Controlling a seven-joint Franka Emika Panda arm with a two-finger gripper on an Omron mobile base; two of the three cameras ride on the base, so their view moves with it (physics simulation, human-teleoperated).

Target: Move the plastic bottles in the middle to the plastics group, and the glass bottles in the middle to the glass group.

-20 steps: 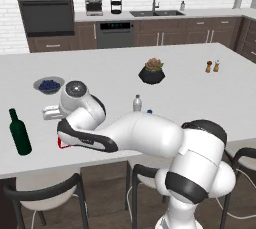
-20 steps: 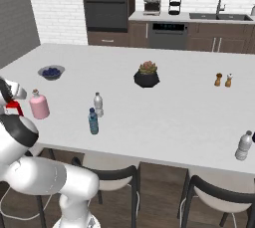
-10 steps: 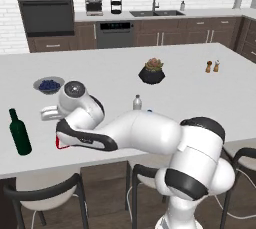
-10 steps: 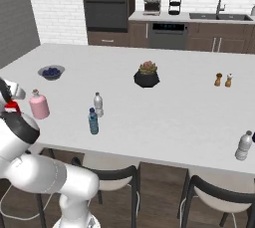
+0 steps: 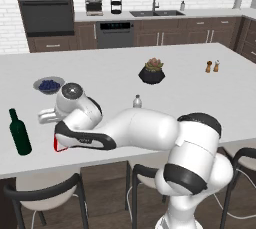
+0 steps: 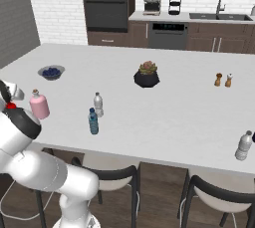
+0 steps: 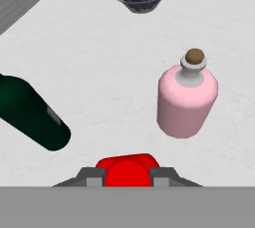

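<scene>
My gripper [image 7: 127,177] is shut on the flat red bottle [image 7: 127,168], whose top sits between the two fingertips [image 7: 92,176]. The bottle hangs over the counter between the dark green wine bottle [image 7: 32,115] and the squat pink bottle [image 7: 187,97]. From the left base view a strip of the red bottle [image 5: 56,143] shows behind my arm, right of the wine bottle [image 5: 20,133]. Mid-counter stand the clear bottle [image 6: 98,104] and the blue-tinted bottle [image 6: 93,121]. The pink bottle [image 6: 39,105] stands beside the red bottle's cap [image 6: 10,106].
A bowl of blueberries [image 6: 51,72] sits behind the glass group. A potted succulent [image 6: 146,75] and two shakers [image 6: 223,79] stand farther back. One plastic bottle [image 6: 243,145] is at the counter's near right corner. Stools line the front edge.
The arm has shifted the red bottle slightly left and a little lower, near the wine bottle and the pink bottle. Nothing else moved.
</scene>
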